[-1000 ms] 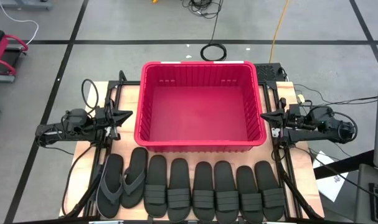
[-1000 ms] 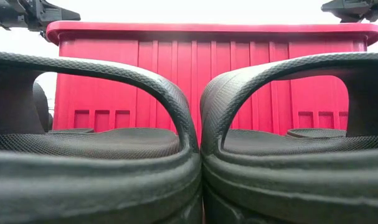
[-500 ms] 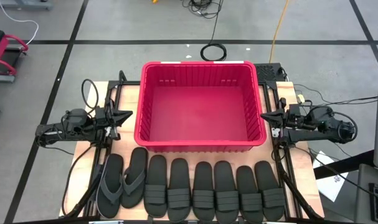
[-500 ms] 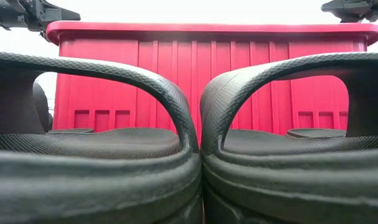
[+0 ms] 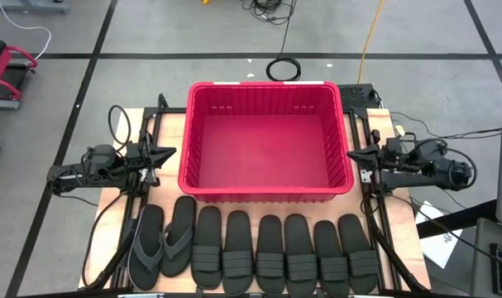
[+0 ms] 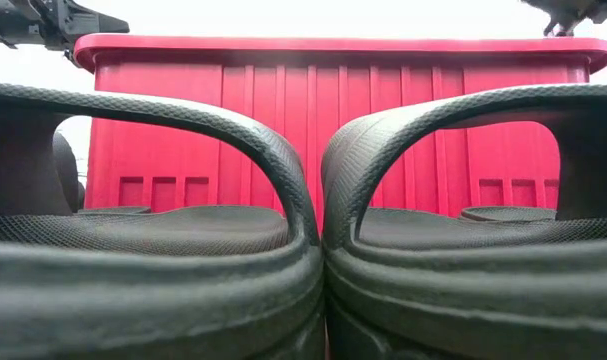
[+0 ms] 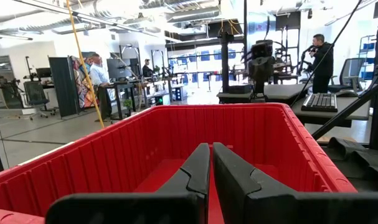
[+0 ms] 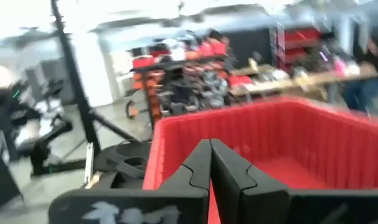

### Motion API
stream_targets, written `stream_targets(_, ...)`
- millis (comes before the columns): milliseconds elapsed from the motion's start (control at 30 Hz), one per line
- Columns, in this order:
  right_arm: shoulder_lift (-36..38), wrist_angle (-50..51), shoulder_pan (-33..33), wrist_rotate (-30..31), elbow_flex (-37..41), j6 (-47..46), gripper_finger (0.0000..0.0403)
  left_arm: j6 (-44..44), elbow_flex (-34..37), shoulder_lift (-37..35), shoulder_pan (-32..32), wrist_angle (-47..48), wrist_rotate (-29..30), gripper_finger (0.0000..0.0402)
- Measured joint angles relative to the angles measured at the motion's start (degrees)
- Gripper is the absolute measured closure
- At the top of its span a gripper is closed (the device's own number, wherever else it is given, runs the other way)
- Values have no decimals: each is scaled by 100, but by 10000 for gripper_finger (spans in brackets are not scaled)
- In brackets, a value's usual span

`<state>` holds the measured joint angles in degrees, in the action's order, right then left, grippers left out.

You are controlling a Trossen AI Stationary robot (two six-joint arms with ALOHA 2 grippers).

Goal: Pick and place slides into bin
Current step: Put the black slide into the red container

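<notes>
Slides (image 5: 255, 251), eight flat dark rubber sandals, lie side by side in one row along the lower centre of the high view, each with its long axis running up-down in the frame, heels toward the large rectangular red plastic bin (image 5: 265, 193) just above them. From the left the row reads: two dark grey thong flip-flops (image 5: 164, 241), then six black wide-strap slides (image 5: 288, 253). The bin shows no sandal inside; none has been placed. The left gripper (image 5: 169, 154) hovers at the left wall of the bin, centre-left of the frame, fingers pressed together and holding nothing, pointing right across the bin. The right gripper (image 5: 352, 155) hovers at the bin's right wall, centre-right of the frame, fingers likewise clenched on nothing, pointing left. Each wrist view confirms this: the closed fingers (image 7: 204, 168) of the left arm and the closed fingers (image 8: 208, 162) of the right arm face into the red interior. The row therefore lies below both grippers in the high view, on the near side of the bin. The flip-flops sit nearest the left gripper; the rightmost black slide (image 5: 357, 253) sits nearest the right gripper. In judgement, either arm must swing toward the bottom of the frame, open, and align its fingers across a sandal's short axis.
</notes>
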<state>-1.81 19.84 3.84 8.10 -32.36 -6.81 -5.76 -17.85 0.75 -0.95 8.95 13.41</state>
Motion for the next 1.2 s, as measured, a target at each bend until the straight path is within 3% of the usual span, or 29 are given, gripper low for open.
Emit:
stream_targets(133, -592, -415, 0, -135, -66, 841, 388, 2, 0, -1, 2, -1, 0, 376)
stream_targets(333, -2175, -393, 0, 818, -1110, 1523, 349, 0, 0, 0, 0, 0, 0, 376)
stream_targets(433, -2989, 236, 0, 834, -1909, 1730, 326, 1, 0, 0, 2, 0, 0, 376)
stream_targets(533, -3718, 1404, 0, 725, -2729, 1349, 309, 1, 0, 0, 1, 0, 0, 376)
stream_targets(700, -4823, 3819, 2, -338, -3721, 1068, 305, 2, 0, 0, 1, 0, 2, 376)
stream_targets(900, -5246, 5225, 80, -2886, -4003, 1205, 307, 1, 0, 0, 1, 0, 2, 376)
stream_targets(1133, -5065, 6188, 955, -4148, -4162, 1384, 272, 1, 0, -1, 2, 0, 1, 376)
stream_targets(1200, -5070, 6453, 1218, -4271, -4162, 1392, 256, 0, 0, 0, 1, 0, 1, 376)
